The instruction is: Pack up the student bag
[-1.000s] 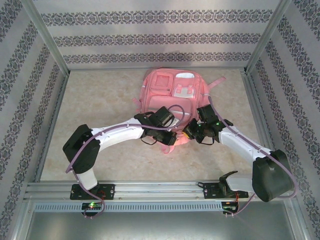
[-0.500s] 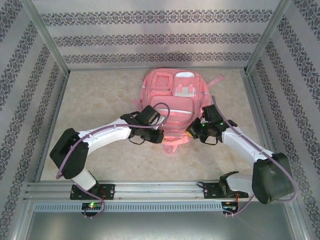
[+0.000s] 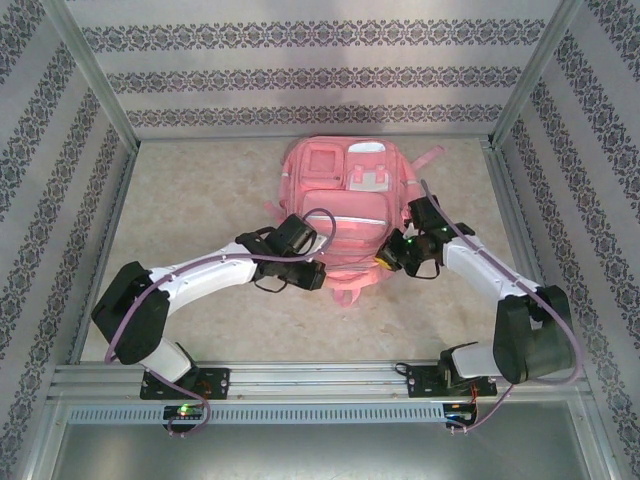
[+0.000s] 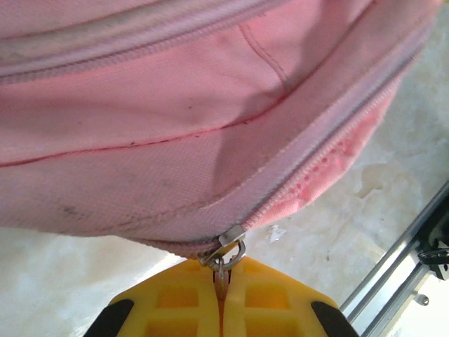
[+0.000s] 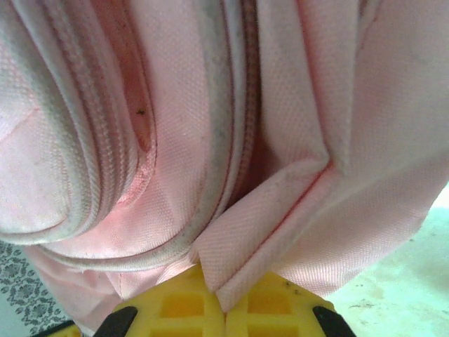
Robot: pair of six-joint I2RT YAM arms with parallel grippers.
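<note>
The pink student bag (image 3: 345, 195) lies flat mid-table, front pockets up. At its near left corner my left gripper (image 3: 318, 275) is shut; up close its yellow fingers (image 4: 182, 302) pinch the pull tab hanging from the metal zipper slider (image 4: 231, 242) on the bag's edge (image 4: 175, 140). My right gripper (image 3: 385, 262) is at the near right corner. Its yellow fingers (image 5: 280, 305) are shut on a folded flap of pink fabric (image 5: 259, 239), beside a zipper seam (image 5: 105, 140).
An aluminium rail (image 3: 320, 380) runs along the near edge and shows again as the rail (image 4: 400, 260) beside the bag. Patterned walls and metal posts (image 3: 95, 80) box in the marble tabletop (image 3: 200, 190). Bare tabletop lies left of the bag.
My left gripper has travelled left along the bag's near edge with the zipper pull. The right gripper shifted slightly away from me, still holding fabric. More of the front pocket shows.
</note>
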